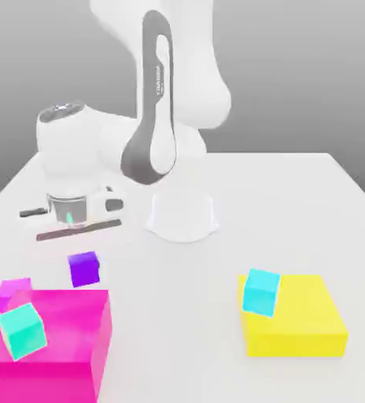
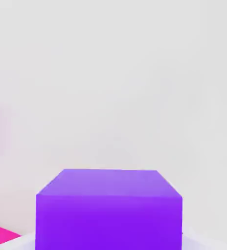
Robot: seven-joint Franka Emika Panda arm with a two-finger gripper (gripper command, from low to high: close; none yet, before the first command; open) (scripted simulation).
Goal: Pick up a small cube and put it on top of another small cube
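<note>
1. Since the fingers (image 1: pixel 74 223) had the violet cube between them, they were parted and holding it; the grasp had been made.
2. The small cube (image 1: pixel 84 268), violet-purple, was held between the fingers of the hand. The hand view had the small cube (image 2: pixel 108 207) close and square-on, likely because the hand was holding it.
3. A small magenta cube (image 1: pixel 14 291) sat beside the big pink block (image 1: pixel 68 346). One teal cube (image 1: pixel 22 330) rested on that block, another teal cube (image 1: pixel 261 291) on the yellow slab (image 1: pixel 304 323).
4. My read: the fingers were already around the violet cube.
</note>
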